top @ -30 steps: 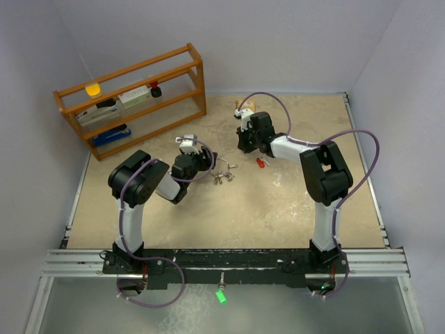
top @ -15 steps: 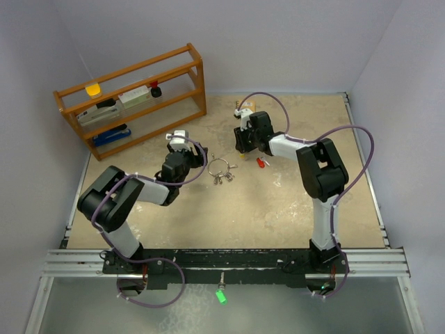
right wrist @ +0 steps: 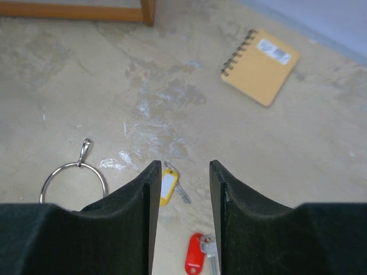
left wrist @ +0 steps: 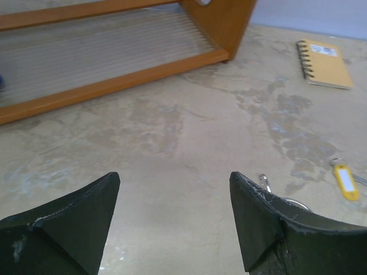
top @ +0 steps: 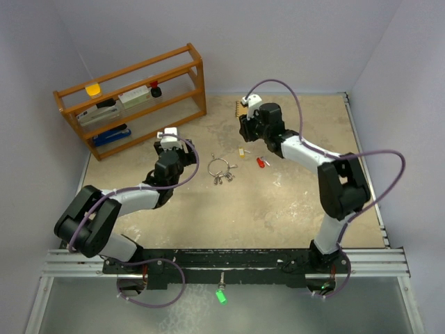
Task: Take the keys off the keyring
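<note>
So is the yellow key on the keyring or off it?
Off. The yellow key lies alone, apart from the keyring.

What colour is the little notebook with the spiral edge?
The notebook is orange-yellow; the right wrist view shows it best.

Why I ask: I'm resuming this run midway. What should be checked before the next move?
1. Left gripper open and empty: ok.
2. Right gripper open and empty: ok.
3. Yellow key off the keyring: ok, it lies apart on the table.
4. Red key off the keyring: ok, also lying apart.
5. Silver keys off the keyring: cannot tell; they lie against its near edge, too small to see whether they are threaded.
</note>
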Robot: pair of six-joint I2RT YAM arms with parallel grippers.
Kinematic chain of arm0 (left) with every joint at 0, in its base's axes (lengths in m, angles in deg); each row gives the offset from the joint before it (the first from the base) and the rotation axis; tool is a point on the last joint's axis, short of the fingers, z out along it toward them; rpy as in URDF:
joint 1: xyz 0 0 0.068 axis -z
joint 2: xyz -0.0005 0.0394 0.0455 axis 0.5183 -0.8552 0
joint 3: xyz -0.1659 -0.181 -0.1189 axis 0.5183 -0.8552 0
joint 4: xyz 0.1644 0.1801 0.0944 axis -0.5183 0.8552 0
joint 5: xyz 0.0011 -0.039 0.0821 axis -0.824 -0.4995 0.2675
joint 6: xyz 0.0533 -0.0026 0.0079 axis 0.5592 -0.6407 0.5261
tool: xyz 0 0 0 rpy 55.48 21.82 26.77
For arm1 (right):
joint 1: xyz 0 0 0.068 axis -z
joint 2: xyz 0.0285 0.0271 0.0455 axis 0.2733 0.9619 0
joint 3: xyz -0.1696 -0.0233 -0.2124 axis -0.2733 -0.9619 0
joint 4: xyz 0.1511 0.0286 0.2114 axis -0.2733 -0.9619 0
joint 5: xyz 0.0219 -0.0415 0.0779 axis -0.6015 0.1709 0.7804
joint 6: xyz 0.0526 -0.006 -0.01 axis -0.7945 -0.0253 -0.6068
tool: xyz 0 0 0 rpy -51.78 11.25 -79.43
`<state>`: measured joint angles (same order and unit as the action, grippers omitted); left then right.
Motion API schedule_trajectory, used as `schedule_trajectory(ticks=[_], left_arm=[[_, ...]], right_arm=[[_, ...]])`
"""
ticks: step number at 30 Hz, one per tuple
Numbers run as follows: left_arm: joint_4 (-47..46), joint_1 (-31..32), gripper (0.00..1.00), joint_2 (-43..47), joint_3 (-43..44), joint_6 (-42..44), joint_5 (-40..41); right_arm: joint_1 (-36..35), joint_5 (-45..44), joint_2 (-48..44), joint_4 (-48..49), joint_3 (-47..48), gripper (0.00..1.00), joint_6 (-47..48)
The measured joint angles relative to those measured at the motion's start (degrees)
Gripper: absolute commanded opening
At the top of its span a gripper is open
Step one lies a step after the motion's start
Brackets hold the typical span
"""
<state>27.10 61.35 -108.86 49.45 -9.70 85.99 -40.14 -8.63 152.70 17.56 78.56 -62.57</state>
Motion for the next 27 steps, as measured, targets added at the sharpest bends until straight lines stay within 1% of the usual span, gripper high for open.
schedule_trajectory(ticks=[3, 9, 12, 18, 22, 27], left_arm=[[3.65, 0.0, 0.76, 2.45, 0.02, 1.14, 3.26], [5.57, 0.0, 0.76, 7.93, -1.16, 2.03, 6.93], [6.34, 0.0, 0.77, 10.91, -2.62, 2.03, 7.87], [8.98, 0.0, 0.78, 14.91, -4.04, 2.08, 9.81], [10.84, 0.0, 0.78, 17.33, -4.57, 2.14, 10.4], [11.91, 0.0, 0.79, 20.44, -4.66, 2.49, 10.82]], right_arm=[[0.0, -4.07, -7.93, 3.69, -6.32, 0.55, 0.68], [0.74, -16.37, -24.02, 11.52, -22.18, 0.69, 1.68], [1.62, -23.47, -32.09, 15.65, -30.71, 0.71, 1.81], [2.01, -31.98, -45.31, 17.79, -41.03, 0.76, 0.57], [2.01, -35.06, -51.65, 18.84, -44.13, 0.76, 0.31], [2.01, -38.99, -54.23, 20.46, -45.42, 0.76, 0.28]])
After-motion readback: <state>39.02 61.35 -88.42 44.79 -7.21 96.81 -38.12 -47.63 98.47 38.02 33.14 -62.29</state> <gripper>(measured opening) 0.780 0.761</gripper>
